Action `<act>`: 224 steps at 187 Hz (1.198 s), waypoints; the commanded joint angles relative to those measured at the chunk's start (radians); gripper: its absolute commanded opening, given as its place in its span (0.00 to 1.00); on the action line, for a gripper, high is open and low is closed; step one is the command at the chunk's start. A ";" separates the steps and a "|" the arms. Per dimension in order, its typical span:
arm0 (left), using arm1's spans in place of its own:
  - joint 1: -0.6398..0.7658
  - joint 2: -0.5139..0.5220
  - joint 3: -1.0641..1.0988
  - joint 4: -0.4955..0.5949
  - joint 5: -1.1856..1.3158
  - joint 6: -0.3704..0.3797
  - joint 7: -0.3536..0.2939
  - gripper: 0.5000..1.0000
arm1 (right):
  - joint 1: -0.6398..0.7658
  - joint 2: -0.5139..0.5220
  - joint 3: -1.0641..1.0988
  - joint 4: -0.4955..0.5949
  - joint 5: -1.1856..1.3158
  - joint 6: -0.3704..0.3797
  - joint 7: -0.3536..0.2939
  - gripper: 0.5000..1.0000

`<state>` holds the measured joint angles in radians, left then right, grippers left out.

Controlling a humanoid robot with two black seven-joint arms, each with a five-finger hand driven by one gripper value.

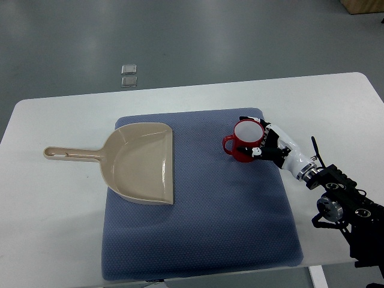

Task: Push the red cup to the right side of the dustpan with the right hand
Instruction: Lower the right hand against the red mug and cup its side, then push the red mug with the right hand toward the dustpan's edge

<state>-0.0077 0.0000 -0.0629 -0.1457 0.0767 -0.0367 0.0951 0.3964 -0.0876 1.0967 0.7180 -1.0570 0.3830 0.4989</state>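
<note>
Standing on the pad: red cup [245, 141], upright, handle toward the dustpan [141, 163], well apart from it to the right
Right hand [261, 144]: comes in from the lower right, fingers spread around the cup, touching it; whether it grips I cannot tell
Dustpan: tan, handle pointing left, lying on the blue pad [198, 240]
Bench [54, 240]: white, carrying the pad

The right arm is extended in from the lower right edge, its black wrist joints angled up and left. The right hand [267, 144] is held low, white-backed, with dark fingers [251, 150] spread forward. No left arm is seen.
</note>
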 commanded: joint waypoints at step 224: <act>0.000 0.000 0.000 0.000 0.000 0.000 0.000 1.00 | -0.005 0.088 -0.006 0.000 0.002 -0.015 0.001 0.86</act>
<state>-0.0077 0.0000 -0.0629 -0.1457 0.0767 -0.0370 0.0951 0.3913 0.0000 1.0907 0.7178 -1.0548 0.3682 0.5001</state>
